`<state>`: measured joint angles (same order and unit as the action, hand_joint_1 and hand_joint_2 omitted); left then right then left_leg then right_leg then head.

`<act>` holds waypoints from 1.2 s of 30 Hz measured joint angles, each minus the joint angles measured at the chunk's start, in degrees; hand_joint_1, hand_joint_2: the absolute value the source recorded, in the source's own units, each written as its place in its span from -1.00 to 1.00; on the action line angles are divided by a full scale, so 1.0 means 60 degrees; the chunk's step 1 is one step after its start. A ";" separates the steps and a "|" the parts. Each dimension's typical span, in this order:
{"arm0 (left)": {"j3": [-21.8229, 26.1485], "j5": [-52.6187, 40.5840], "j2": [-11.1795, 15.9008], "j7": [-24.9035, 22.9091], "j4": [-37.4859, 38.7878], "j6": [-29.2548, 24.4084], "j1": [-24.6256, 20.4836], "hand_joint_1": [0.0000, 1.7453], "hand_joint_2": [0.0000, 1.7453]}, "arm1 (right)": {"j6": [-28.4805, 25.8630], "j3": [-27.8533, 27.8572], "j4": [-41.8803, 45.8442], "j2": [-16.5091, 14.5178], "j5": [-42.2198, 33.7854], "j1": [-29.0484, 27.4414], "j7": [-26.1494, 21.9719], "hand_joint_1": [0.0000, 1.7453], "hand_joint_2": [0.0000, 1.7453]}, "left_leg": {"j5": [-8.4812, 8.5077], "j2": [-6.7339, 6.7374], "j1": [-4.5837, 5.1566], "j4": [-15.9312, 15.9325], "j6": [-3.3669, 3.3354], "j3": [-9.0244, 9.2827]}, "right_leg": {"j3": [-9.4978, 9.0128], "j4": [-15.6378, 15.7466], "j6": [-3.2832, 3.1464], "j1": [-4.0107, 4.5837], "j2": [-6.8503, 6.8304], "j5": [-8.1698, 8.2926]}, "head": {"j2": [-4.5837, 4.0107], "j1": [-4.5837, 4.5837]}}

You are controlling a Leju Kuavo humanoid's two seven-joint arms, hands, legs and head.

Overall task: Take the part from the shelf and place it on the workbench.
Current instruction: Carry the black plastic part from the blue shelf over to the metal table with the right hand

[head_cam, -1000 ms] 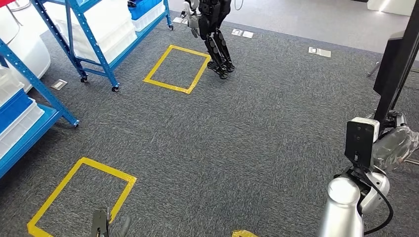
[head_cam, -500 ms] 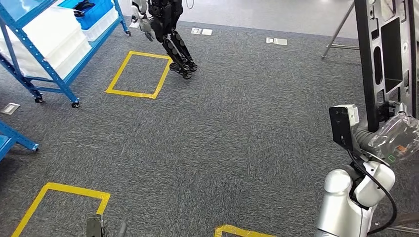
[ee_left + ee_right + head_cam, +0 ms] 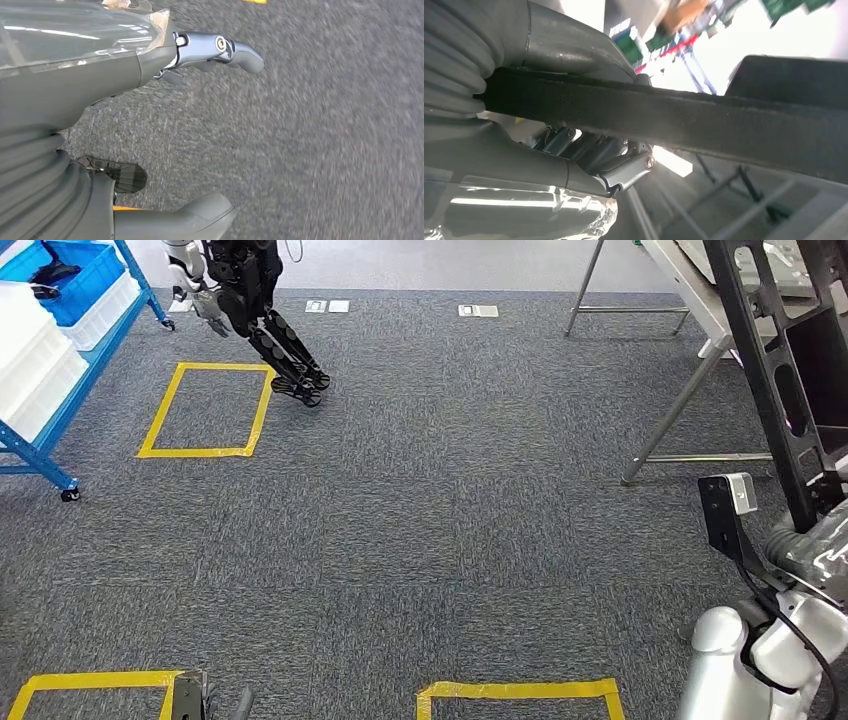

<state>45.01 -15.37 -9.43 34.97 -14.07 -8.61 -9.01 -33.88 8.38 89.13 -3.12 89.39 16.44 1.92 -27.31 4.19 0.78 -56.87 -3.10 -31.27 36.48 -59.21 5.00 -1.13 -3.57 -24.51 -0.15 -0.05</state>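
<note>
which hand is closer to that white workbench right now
Right. The right hand, holding the black part, is raised just below the workbench; the left hand hangs low over carpet.

Floor (image 3: 450,520): three taped squares are laid out, one far left (image 3: 205,410), two at the near edge (image 3: 520,698) (image 3: 90,692). Shelf (image 3: 45,360): positioned at the far left, bins (image 3: 70,270) stacked on it. Second robot (image 3: 255,310): placed at the right side of the far square. Counter (image 3: 690,300): set at the far right. Part (image 3: 785,390): held upright at the right by the right hand (image 3: 815,550), before the counter.
</note>
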 joint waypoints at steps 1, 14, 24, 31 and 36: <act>-0.0001 -0.0023 0.0000 -0.0008 -0.0001 0.0006 -0.0007 -1.00 1.00 | -0.0047 0.0038 0.0065 0.0082 0.0018 -0.0080 0.0017 1.00 1.00 | -0.0039 0.0095 0.0021 -0.0001 0.0057 0.0039 | -0.0192 0.0320 -0.0067 0.0039 -0.0138 0.0105 | 0.0000 0.0000; 0.0005 0.0133 0.0033 0.0112 0.0003 0.0010 0.0009 -1.00 1.00 | -0.0258 0.0314 0.0427 0.0839 0.0103 -0.0803 0.0485 1.00 1.00 | -0.0562 -0.0983 -0.0304 -0.1343 0.0456 -0.0511 | -0.0229 0.0394 -0.0580 -0.0060 0.1272 0.0249 | 0.0000 0.0124; 0.0012 0.0070 0.0092 0.0297 -0.0012 0.0035 0.0009 -1.00 1.00 | -0.0067 0.0278 0.0417 0.1390 0.0104 -0.0766 0.1181 1.00 1.00 | -0.0087 -0.0690 -0.0192 -0.0336 -0.0010 -0.0168 | 0.0998 -0.1620 -0.0250 -0.0045 0.0737 -0.0547 | 0.0000 -0.0018; 0.0013 0.0045 0.0097 0.0324 -0.0014 0.0071 0.0000 -1.00 1.00 | -0.0030 0.0272 0.0429 0.1467 0.0103 -0.0803 0.1246 1.00 1.00 | -0.0106 0.0096 -0.0079 -0.0332 0.0032 -0.0188 | -0.0299 0.0072 -0.0176 0.0115 0.0076 -0.0151 | 0.0000 -0.0029; 0.0014 -0.0011 0.0114 0.0367 -0.0029 0.0202 -0.0027 -1.00 1.00 | 0.0086 0.0376 0.0535 0.1470 0.0103 -0.0911 0.1213 1.00 1.00 | -0.0315 0.0113 -0.0081 -0.0489 0.0263 -0.0189 | -0.0423 0.0362 -0.0507 0.0094 0.0375 0.0001 | 0.0000 -0.0025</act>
<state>45.10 -15.44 -8.74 37.17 -14.25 -7.39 -9.18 -33.37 10.63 92.34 5.69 90.01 10.97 9.20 -29.19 4.87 0.30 -59.81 -1.52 -32.41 33.94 -57.03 1.96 -0.57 -1.32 -24.51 -0.15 -0.20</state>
